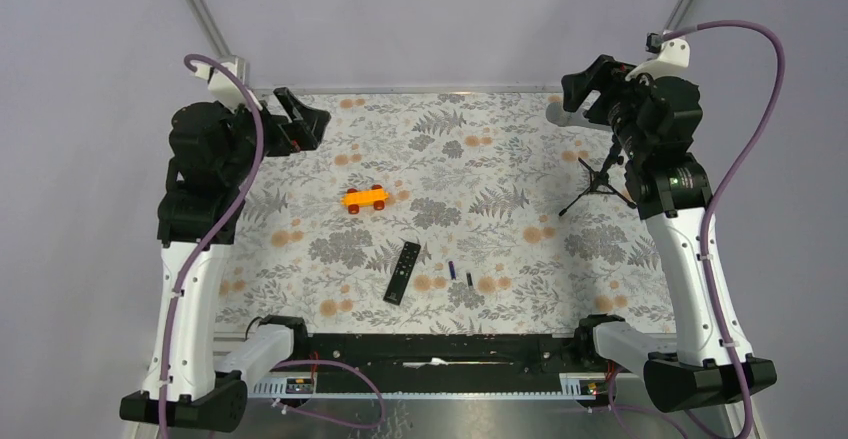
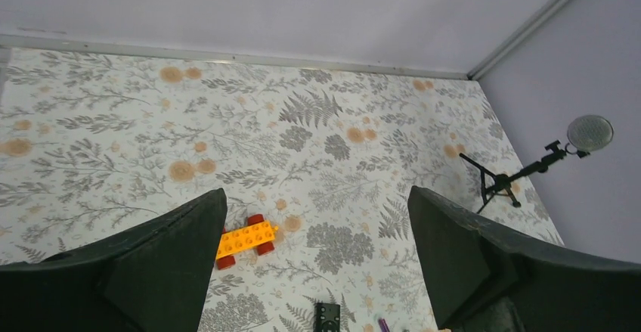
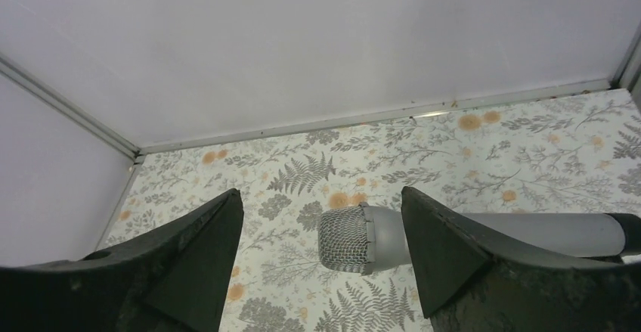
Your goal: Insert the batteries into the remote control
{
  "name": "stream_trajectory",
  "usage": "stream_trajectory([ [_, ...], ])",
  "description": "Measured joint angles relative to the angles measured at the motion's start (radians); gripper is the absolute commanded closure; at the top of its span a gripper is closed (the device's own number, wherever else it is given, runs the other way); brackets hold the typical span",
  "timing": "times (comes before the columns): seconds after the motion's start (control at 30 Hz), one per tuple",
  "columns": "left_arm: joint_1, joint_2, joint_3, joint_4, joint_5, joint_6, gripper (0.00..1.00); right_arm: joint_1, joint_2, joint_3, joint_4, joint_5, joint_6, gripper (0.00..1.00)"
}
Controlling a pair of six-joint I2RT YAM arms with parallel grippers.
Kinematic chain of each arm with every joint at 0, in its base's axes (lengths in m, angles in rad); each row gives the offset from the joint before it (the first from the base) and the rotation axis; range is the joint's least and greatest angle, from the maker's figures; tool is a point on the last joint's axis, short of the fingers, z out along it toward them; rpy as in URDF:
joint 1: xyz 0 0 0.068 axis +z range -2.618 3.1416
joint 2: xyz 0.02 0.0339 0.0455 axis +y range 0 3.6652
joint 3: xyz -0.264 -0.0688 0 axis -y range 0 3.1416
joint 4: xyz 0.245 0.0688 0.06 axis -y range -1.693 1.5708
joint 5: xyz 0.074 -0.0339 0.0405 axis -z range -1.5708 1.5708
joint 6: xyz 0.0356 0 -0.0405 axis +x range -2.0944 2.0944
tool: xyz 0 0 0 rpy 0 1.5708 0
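The black remote control (image 1: 402, 272) lies on the floral table near its front middle; its top end shows at the bottom of the left wrist view (image 2: 326, 317). A purplish-blue battery (image 1: 451, 270) and a darker battery (image 1: 468, 279) lie just right of it; the purple one's tip shows in the left wrist view (image 2: 383, 324). My left gripper (image 1: 300, 119) is open and empty, raised at the far left. My right gripper (image 1: 585, 84) is open and empty, raised at the far right, above a grey microphone (image 3: 363, 239).
An orange toy car (image 1: 366, 198) with red wheels sits left of centre, also in the left wrist view (image 2: 243, 240). The microphone stands on a small black tripod (image 1: 600, 184) at the right, also in the left wrist view (image 2: 529, 169). White walls border the table.
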Motion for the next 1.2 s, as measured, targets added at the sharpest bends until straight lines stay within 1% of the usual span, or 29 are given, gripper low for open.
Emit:
stream_trajectory([
  [0.1, 0.0, -0.014, -0.064, 0.04, 0.071, 0.001, 0.01, 0.0, 0.002, 0.0, 0.0, -0.029, 0.038, 0.17],
  [0.13, 0.0, -0.02, -0.092, 0.057, 0.102, 0.001, 0.01, 0.0, 0.002, 0.0, 0.0, -0.043, 0.044, 0.15],
  [0.17, -0.001, -0.031, -0.134, 0.08, 0.146, 0.002, 0.01, 0.0, 0.002, 0.0, 0.0, -0.058, 0.048, 0.12],
  [0.23, -0.013, -0.048, -0.223, 0.122, 0.236, 0.002, 0.01, 0.0, 0.002, 0.0, 0.0, -0.103, 0.054, 0.01],
  [0.33, -0.055, -0.056, -0.335, 0.14, 0.341, 0.002, 0.01, 0.0, -0.005, 0.0, -0.013, -0.153, 0.053, 0.0],
  [0.47, -0.123, -0.057, -0.393, 0.107, 0.361, 0.018, 0.01, 0.0, -0.066, 0.0, -0.094, -0.138, 0.052, 0.0],
  [0.5, -0.148, -0.059, -0.407, 0.1, 0.346, 0.021, 0.01, 0.0, -0.093, 0.0, -0.124, -0.124, 0.052, 0.01],
  [0.57, -0.21, -0.066, -0.435, 0.077, 0.296, 0.024, 0.01, 0.0, -0.153, 0.001, -0.185, -0.085, 0.053, 0.07],
  [0.63, -0.273, -0.064, -0.463, 0.055, 0.225, 0.015, 0.01, 0.0, -0.195, 0.006, -0.258, -0.039, 0.059, 0.12],
  [0.73, -0.362, -0.041, -0.503, 0.015, 0.104, -0.009, 0.01, 0.0, -0.235, 0.016, -0.385, 0.039, 0.087, 0.17],
  [0.87, -0.44, 0.0, -0.557, -0.018, -0.039, -0.055, 0.01, 0.0, -0.252, 0.003, -0.552, 0.106, 0.144, 0.22],
  [0.97, -0.463, 0.011, -0.588, -0.054, -0.126, -0.092, 0.01, 0.0, -0.272, -0.036, -0.667, 0.132, 0.196, 0.24],
  [1.07, -0.476, 0.012, -0.608, -0.061, -0.172, -0.117, 0.01, 0.0, -0.309, -0.136, -0.723, 0.13, 0.246, 0.26],
  [1.13, -0.496, 0.014, -0.623, -0.06, -0.19, -0.132, 0.01, 0.0, -0.342, -0.237, -0.738, 0.129, 0.28, 0.29],
  [1.2, -0.523, 0.022, -0.641, -0.057, -0.201, -0.148, 0.01, 0.0, -0.373, -0.377, -0.722, 0.128, 0.314, 0.31],
])
